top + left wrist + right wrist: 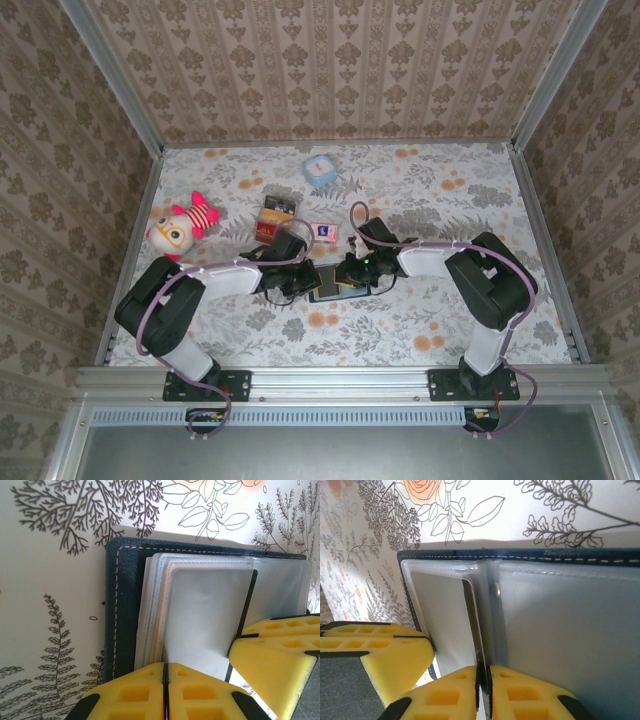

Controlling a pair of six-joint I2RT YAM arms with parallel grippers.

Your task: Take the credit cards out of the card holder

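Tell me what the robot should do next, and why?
Probably the right pincer should pull gently back. Both pincers look pinched shut on the clear sleeves of the open card holder, the left pincer steadying them, and what looks like a tan card edge sits at the right pincer's grip, so it might slide out.

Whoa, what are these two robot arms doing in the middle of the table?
They are working on an open dark blue card holder lying on the flowered table. The left gripper and the right gripper come at it from opposite sides, each pinched shut on the edge of its clear plastic sleeves. A thin orange card edge shows inside one sleeve, so the cards appear to be still in the holder.
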